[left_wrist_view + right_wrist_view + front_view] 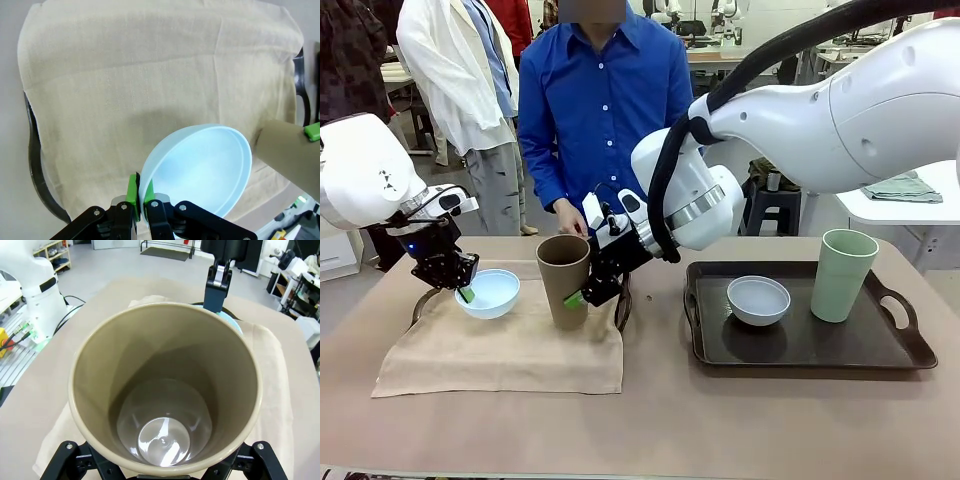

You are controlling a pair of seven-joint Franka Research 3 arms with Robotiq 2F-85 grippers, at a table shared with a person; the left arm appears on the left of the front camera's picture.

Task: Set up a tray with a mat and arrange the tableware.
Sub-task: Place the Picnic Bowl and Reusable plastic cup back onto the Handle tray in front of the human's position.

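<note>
So the left gripper [466, 292] is pinched tight on the rim of the pale blue bowl [492, 290]. The bowl is tipped a bit at the far left corner of the beige mat [500, 350], can't tell if it's touching. The right gripper [582, 296] has its 2 fingers clamped round the brown cup [562, 268], upright near the mat's far right corner. The dark tray [800, 348] on the right carries the white bowl [758, 299] toward its left edge and the pale green cup [844, 272] toward its far right corner.

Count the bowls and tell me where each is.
2. The pale blue bowl is over the mat, its rim pinched by the left gripper; the white bowl sits in the right-hand tray.
</note>
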